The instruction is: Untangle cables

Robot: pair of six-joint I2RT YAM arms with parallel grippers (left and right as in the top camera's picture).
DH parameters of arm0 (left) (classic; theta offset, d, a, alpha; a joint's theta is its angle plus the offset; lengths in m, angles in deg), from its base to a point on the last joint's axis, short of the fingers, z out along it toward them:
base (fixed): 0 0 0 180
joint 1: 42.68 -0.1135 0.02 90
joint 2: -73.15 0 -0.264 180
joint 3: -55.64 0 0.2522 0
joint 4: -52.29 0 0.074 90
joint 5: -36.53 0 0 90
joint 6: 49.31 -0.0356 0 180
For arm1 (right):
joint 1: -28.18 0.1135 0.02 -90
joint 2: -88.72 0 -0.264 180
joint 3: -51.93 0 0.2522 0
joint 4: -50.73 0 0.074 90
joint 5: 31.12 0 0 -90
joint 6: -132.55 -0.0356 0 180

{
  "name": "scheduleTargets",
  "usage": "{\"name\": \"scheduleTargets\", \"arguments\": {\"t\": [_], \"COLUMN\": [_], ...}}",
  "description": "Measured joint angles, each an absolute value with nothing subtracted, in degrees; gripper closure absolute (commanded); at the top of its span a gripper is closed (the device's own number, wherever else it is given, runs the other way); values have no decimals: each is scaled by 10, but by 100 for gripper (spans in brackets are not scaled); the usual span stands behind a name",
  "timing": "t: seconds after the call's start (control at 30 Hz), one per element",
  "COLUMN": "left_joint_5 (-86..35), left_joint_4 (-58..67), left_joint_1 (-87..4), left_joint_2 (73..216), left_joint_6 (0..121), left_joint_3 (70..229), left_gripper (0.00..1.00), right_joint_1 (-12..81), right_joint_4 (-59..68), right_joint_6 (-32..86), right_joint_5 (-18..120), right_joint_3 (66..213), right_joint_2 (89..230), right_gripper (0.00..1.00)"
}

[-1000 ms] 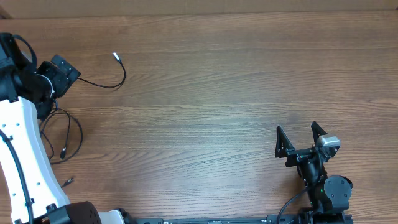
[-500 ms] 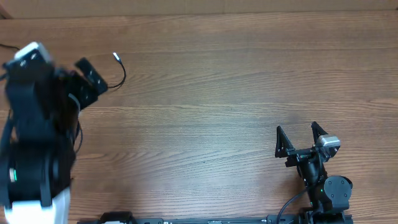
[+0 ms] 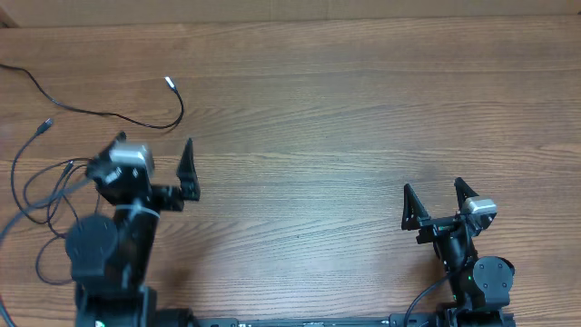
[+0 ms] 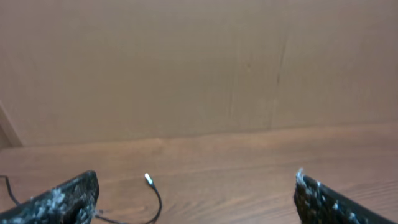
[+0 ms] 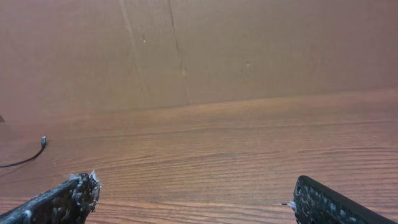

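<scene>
The desk (image 3: 327, 118) is brown wood with a fine lengthwise grain, matt and smooth; behind its far edge stands a plain brown board (image 4: 186, 62) with faint creases. The cables (image 3: 36, 182) are thin black cords in loose loops by the desk's left edge, with two small plug ends among them; one long cable (image 3: 109, 115) runs from the left edge in a shallow curve and hooks back to a silver tip near the far left corner; whether the loops are knotted or merely overlap I cannot tell. The left gripper (image 3: 152, 153) is black with rough, speckled fingers (image 4: 65, 198); its jaws stand wide and hold nothing, toward the front edge, just right of the loops. The right gripper (image 3: 436, 200), of the same make, sits near the front right corner, jaws wide and empty, well apart from every cord. A second ago the left arm lay over the left edge and hid most of the loops; now it has drawn back and they lie mostly bare; the silver tip and the right gripper have kept their places.
</scene>
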State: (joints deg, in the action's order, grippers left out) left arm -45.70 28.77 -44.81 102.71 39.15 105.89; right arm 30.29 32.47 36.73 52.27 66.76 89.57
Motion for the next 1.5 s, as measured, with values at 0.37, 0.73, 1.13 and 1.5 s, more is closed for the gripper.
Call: {"name": "scheduleTargets", "arguments": {"t": [0.37,0.73,1.13,1.5], "left_joint_5": [-470,-511,-516,-516], "left_joint_4": [380,384,342,342], "left_joint_1": [-455,-455,-455,-455], "left_joint_2": [860,748,739,739], "left_joint_6": [369,362,362,362], "left_joint_3": [839,723,700,700], "left_gripper": [0,0,0,0], "right_joint_1": [303,303,303,302], "right_joint_4": [325,325,325,325], "right_joint_6": [366,366,366,366], "right_joint_5": [522,522,522,522], "right_joint_3": [668,668,668,668], "right_joint_2": [896,896,896,896], "right_gripper": [0,0,0,0]}}
